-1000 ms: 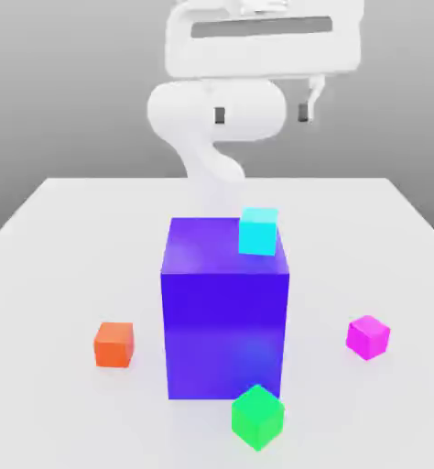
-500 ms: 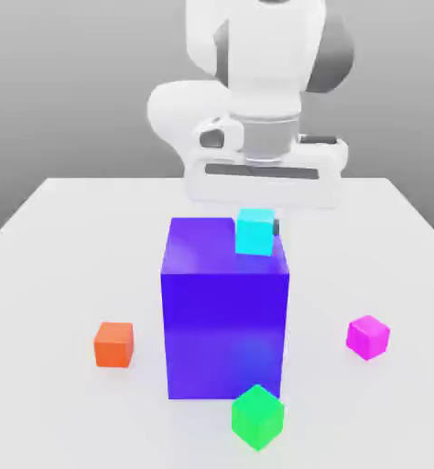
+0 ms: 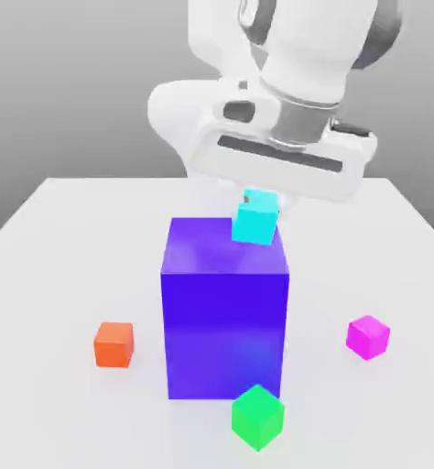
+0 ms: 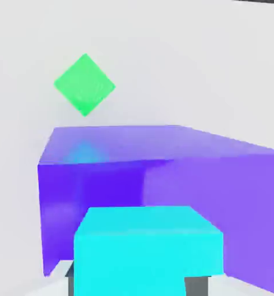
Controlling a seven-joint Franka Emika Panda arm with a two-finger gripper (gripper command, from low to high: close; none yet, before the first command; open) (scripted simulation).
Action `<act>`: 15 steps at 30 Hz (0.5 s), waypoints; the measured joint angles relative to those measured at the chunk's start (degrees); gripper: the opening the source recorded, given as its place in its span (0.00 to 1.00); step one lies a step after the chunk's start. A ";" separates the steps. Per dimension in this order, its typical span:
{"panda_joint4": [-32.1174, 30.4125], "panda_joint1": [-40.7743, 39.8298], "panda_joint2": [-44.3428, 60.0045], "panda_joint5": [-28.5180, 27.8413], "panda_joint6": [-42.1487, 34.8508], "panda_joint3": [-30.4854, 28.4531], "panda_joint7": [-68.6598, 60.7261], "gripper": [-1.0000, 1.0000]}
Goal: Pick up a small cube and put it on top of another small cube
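A plain grey backdrop stands behind a white table point(image 3: 47, 275), and the blue box point(image 3: 225, 330) sits upright on it. The claw point(image 3: 262, 205) is over the far part of the box, toward the exterior view's right, tipped so that its housing slopes down to that side. It is partly closed, its fingers set at opposite sides of the cyan cube point(image 3: 254, 223), and it has hold of that cube. The cyan cube is at the box's top, over the half toward the exterior view's right, and leans with the claw instead of lying flat; whether a low edge of it touches the box I cannot tell. The white arm point(image 3: 317, 46) comes from beyond the box and reaches above its top. Farther out, the green cube point(image 3: 257, 418) is on the table just before the box's front face, near the corner toward the exterior view's right, turned with an edge forward. The orange cube point(image 3: 113, 345) rests on the table near the box, apart from it, to the exterior view's left. The magenta cube point(image 3: 368, 337) rests on the table farther from the box, to the exterior view's right, also turned cornerwise.
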 joint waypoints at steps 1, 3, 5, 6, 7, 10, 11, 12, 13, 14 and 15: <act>1.26 -0.26 2.07 -0.93 -0.24 0.17 -0.31 0.00; 3.80 -0.76 6.18 -2.63 -0.73 0.47 -0.97 0.00; 6.32 -1.02 10.22 -4.20 -1.16 0.49 -1.79 0.00; 7.66 -1.05 12.23 -5.00 -1.53 0.52 -2.26 0.00; 8.42 -2.00 14.02 -5.20 -0.81 0.10 -2.74 0.00; 8.18 -4.35 18.09 -3.43 5.18 -2.37 -3.98 0.00; 7.84 -4.24 19.35 -2.54 7.60 -3.53 -4.38 0.00; 7.37 -5.70 20.44 -1.65 10.03 -5.02 -4.66 0.00; 6.70 -8.34 21.24 -0.66 12.51 -6.30 -4.89 0.00; 5.96 -9.99 21.92 0.28 14.99 -7.13 -5.02 0.00; 5.17 -11.43 22.54 1.28 17.48 -7.91 -5.13 0.00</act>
